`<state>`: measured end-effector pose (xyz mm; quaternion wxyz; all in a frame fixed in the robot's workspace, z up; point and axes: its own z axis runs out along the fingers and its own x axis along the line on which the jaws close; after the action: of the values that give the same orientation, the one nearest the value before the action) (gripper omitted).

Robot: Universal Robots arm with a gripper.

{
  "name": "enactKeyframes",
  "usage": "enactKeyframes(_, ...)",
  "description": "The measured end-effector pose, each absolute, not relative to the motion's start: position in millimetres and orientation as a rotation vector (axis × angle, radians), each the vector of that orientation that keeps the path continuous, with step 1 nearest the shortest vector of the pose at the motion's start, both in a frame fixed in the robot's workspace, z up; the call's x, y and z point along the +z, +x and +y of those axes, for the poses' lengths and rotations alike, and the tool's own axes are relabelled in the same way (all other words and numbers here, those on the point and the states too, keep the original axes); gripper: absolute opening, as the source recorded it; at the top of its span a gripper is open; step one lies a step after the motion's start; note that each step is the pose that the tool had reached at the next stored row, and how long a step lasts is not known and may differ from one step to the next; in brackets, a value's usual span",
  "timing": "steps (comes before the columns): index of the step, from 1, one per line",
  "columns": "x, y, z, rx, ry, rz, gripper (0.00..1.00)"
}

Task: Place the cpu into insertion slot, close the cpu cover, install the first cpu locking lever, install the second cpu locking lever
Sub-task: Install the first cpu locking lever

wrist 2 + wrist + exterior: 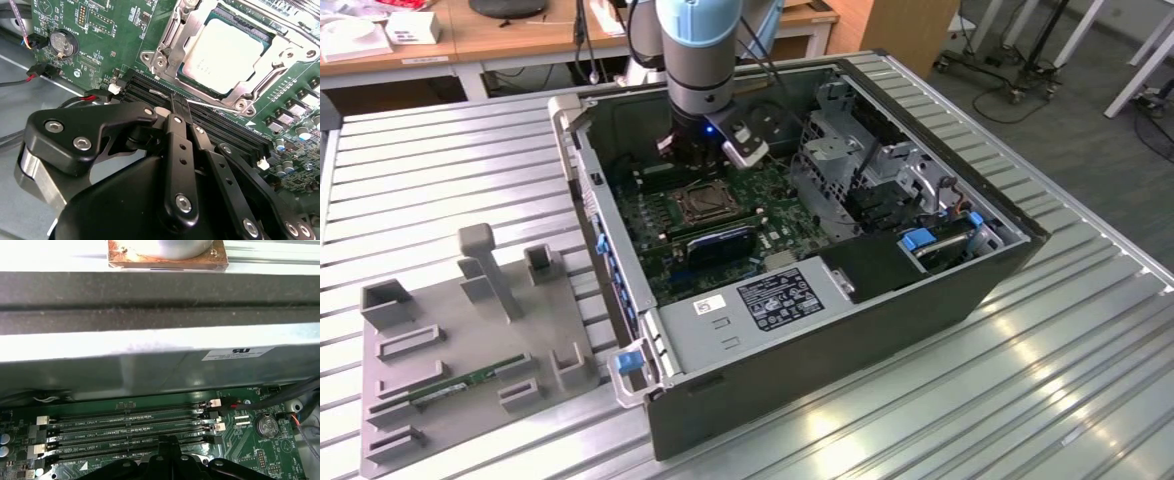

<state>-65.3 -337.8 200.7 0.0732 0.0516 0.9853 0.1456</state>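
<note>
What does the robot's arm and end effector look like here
The arm is a light blue tube with a grey joint, a small blue light near its wrist. The end effector is matte black, built of jointed links fastened with silver screws.

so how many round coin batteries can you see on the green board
1. The coin battery sits in a round holder near the board's edge, past the ends of the long black memory slots, in both wrist views. Others may be hidden behind the arm.

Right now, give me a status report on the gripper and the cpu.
Gripper shut, empty, over the memory slots. Cpu seated in the insertion slot, cpu cover down around it. Nothing in the way.
</note>
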Motion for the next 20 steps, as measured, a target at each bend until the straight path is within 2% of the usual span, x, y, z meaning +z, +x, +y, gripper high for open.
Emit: enactKeyframes(20,199.8,-67.7,-335.8,0.432,0.209,2.951,0.11)
